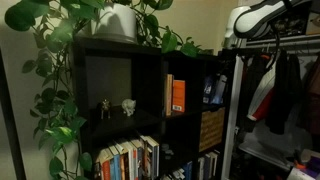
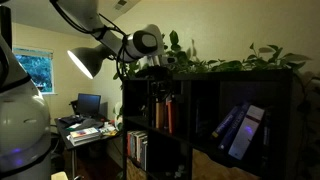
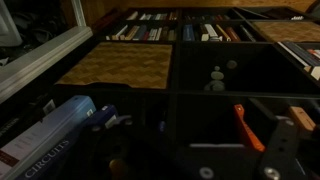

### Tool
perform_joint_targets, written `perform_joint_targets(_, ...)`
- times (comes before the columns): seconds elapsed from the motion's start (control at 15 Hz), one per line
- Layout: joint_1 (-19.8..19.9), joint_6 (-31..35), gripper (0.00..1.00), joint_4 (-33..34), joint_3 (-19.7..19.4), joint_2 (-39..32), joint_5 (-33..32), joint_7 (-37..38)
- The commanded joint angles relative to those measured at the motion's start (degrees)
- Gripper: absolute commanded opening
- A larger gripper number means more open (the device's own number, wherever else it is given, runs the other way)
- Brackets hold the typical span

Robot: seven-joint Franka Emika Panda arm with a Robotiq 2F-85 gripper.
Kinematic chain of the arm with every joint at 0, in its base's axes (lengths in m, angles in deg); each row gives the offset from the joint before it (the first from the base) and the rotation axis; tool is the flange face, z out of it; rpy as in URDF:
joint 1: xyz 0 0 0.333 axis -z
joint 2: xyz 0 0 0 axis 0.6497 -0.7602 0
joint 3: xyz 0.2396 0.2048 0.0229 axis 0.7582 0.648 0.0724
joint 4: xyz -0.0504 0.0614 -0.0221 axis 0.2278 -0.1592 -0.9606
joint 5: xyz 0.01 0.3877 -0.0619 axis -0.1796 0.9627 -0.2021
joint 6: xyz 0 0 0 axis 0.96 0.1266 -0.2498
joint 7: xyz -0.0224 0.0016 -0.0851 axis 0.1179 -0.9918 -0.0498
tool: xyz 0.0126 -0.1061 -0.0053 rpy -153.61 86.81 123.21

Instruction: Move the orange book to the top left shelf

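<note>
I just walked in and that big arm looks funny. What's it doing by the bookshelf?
A robot arm is meant to move the orange book into the top left shelf. The book stands in the narrow cubby next door, not yet picked up. The gripper hangs near the top of the bookcase, beside the leafy plant; it's open. The wide shelf holds two small figurines.

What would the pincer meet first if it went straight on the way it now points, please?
Probably the front of the bookcase, near the cubbies holding the blue and orange books, judging by the wrist view; depth from the pincer is unclear.
</note>
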Motion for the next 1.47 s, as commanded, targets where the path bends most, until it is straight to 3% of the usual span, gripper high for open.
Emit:
perform_joint_targets(0.0,-0.4,-0.2,1.00,0.1,-0.4,0.0,-0.2,0.1)
perform_joint_targets(0.4,-0.4,0.9,1.00,-0.2,-0.2,-0.4,-0.7,0.0)
perform_joint_targets(1.13,-4.3,24.5,1.00,-2.7,1.2,-13.5,0.5,-3.6)
perform_joint_targets(1.4,-4.7,25.2,1.00,-2.3,1.5,-15.6,0.2,-2.7)
